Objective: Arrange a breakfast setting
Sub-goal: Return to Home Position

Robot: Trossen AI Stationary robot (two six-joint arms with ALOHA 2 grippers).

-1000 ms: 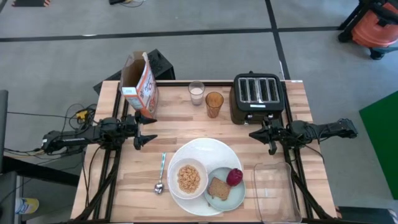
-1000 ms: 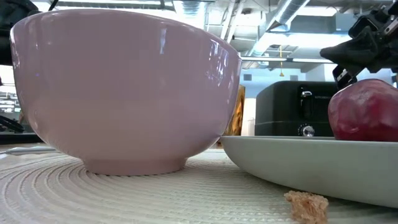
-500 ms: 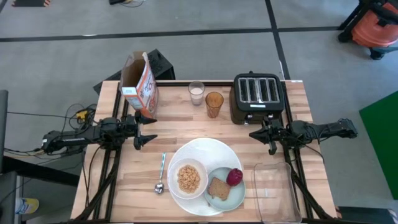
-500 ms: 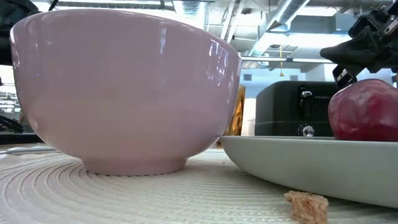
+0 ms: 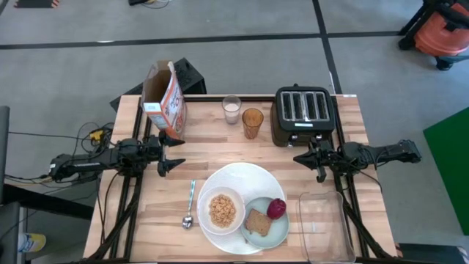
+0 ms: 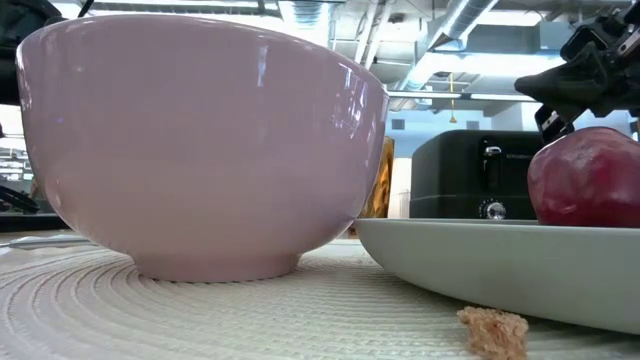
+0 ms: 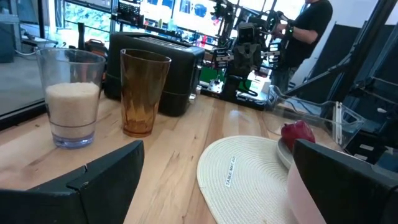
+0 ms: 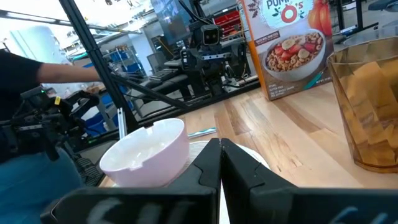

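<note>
Setting appears complete: white bowl [image 5: 223, 210] and pale green small plate [image 5: 278, 228] with toast [image 5: 256, 221] and red fruit [image 5: 277, 209] sit on large white table mat, midway between the arms. Left gripper [image 5: 176, 152] is spread, empty; right gripper [image 5: 304, 158] is pressed closed, empty. Both stand well clear.

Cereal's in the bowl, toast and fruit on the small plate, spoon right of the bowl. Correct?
Not quite: the spoon lies left of the bowl, as the high view shows. The rest holds: cereal in the bowl, toast and fruit on the small plate.
</note>
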